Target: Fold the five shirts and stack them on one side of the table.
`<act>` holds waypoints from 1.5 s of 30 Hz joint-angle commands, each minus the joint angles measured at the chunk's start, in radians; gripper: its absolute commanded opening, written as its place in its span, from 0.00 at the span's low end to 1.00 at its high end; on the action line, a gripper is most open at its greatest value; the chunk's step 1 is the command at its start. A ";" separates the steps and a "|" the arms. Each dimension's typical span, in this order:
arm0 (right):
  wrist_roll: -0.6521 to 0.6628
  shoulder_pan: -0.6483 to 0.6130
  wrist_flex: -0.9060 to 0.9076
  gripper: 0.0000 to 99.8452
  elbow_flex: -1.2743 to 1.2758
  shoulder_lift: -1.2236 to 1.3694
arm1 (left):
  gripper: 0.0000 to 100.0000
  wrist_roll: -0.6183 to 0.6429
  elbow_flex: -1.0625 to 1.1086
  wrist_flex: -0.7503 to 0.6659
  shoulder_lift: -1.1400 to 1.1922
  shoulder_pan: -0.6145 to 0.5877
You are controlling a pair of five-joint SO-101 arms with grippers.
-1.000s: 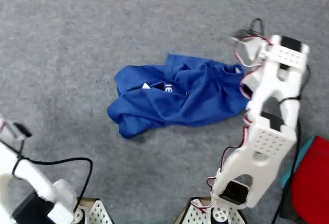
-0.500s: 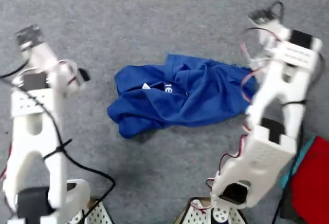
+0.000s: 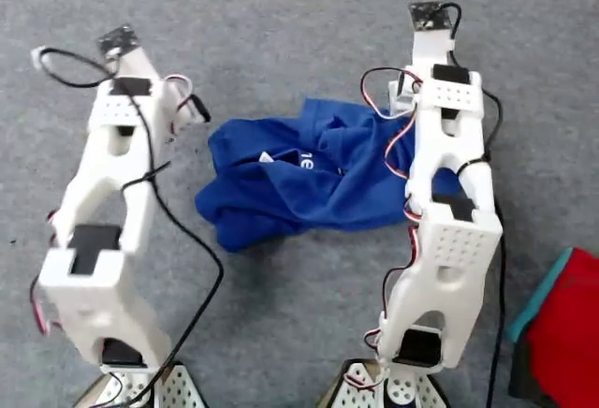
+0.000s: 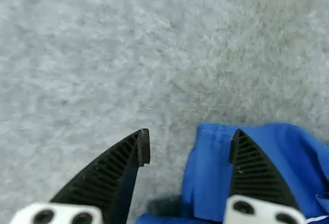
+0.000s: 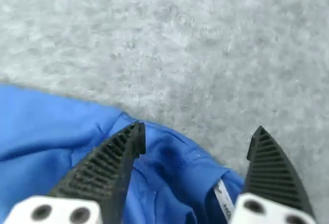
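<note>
Both arms now stretch forward, left gripper [image 4: 190,134] and right gripper [image 5: 199,129] each spread, one blue shirt [image 3: 318,183] lying lengthwise between them, label end under right gripper.

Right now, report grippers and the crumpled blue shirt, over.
Left gripper open, straddling the crumpled blue shirt's corner. Right gripper open over its collar end. Shirt bunched up on grey felt table. Red and teal cloth lies apart at the edge.
</note>
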 commanded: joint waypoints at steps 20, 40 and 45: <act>-0.041 0.027 -0.025 0.32 -0.033 -0.002 | 0.03 0.287 -0.890 0.427 0.616 0.051; -0.043 0.025 -0.026 0.32 -0.030 -0.002 | 0.20 0.290 -1.162 0.671 0.711 0.046; -0.043 0.025 -0.026 0.32 -0.030 -0.002 | 0.20 0.292 -1.154 0.671 0.714 0.054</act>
